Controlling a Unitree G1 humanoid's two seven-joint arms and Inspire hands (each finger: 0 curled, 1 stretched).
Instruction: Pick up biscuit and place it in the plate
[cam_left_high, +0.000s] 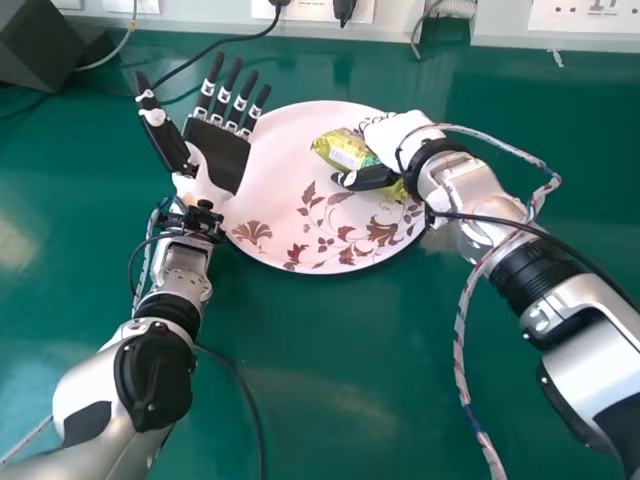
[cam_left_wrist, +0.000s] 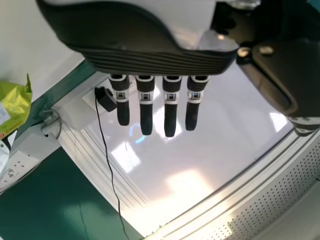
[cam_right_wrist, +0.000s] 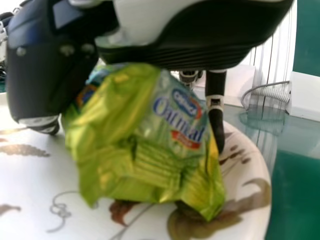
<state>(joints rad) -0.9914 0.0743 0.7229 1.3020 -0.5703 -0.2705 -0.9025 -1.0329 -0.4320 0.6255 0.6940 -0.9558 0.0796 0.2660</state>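
The biscuit, in a yellow-green wrapper (cam_left_high: 345, 150), is over the right part of the white plate with brown flowers (cam_left_high: 290, 215). My right hand (cam_left_high: 385, 150) is open round it, thumb on the near side. Seen from the right wrist, the biscuit packet (cam_right_wrist: 145, 145) is between the thumb and fingers of the right hand (cam_right_wrist: 216, 100), low over the plate (cam_right_wrist: 30, 175); whether it touches the plate I cannot tell. My left hand (cam_left_high: 222, 150) is raised at the plate's left edge, palm up, fingers straight; its fingers (cam_left_wrist: 170, 107) also look straight from the left wrist.
A green table (cam_left_high: 330, 400) carries the plate. White socket strips (cam_left_high: 320, 10) run along the back, with black cables across the table's back left. A dark box (cam_left_high: 45, 45) stands at the far left corner. A striped cable loops from the right arm.
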